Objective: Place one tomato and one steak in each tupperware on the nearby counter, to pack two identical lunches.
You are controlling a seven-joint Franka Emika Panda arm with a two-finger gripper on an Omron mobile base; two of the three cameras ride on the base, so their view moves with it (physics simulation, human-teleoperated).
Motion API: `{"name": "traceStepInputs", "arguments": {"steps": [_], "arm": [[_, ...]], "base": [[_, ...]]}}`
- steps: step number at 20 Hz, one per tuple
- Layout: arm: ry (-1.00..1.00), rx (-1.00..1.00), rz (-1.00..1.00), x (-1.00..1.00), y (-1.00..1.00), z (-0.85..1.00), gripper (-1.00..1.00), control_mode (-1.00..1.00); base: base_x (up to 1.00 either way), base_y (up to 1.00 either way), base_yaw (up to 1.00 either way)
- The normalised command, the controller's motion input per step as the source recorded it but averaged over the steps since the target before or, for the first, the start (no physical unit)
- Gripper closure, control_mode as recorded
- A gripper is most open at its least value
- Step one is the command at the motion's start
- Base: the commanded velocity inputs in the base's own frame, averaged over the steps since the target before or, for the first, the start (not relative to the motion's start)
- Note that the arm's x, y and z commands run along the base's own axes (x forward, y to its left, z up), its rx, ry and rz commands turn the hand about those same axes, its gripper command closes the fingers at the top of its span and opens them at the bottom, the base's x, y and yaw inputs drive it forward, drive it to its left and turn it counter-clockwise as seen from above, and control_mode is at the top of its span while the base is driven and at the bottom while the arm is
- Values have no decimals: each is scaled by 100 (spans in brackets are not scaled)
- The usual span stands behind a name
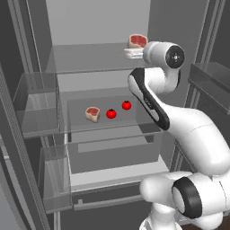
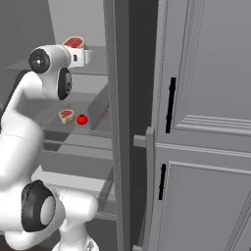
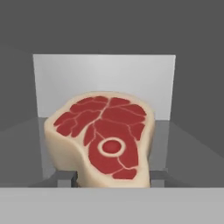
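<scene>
Steak (image 3: 101, 138) sat between fingertips (image 3: 65, 178) of gripper (image 3: 111, 180), seemingly clenched on it; best lifted level, withdrawn straight back.

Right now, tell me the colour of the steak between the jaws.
Deep red meat with pale cream fat rim and veins: the steak, clearest in the hand view.

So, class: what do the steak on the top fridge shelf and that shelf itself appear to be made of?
Steak: raw meat by the look, matte red flesh with pale marbling lines, a cream fat rim and a round bone ring. Shelf: probably glass or clear plastic, smooth and see-through, with the fridge wall showing through it.
</scene>
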Motion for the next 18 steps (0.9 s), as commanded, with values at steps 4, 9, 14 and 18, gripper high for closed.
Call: {"name": "traceStepInputs", "arguments": {"steps": [4, 9, 14, 18], "arm": [[20, 4, -11, -100, 0, 15, 100, -100], [10, 10, -6, -100, -3, -34, 100, -100], [10, 1, -4, -100, -11, -41, 100, -100], [3, 0, 0, -89, -7, -20, 100, -100]], "base": [[0, 0, 0], [0, 0, 0], [0, 0, 0], [0, 0, 0]]}}
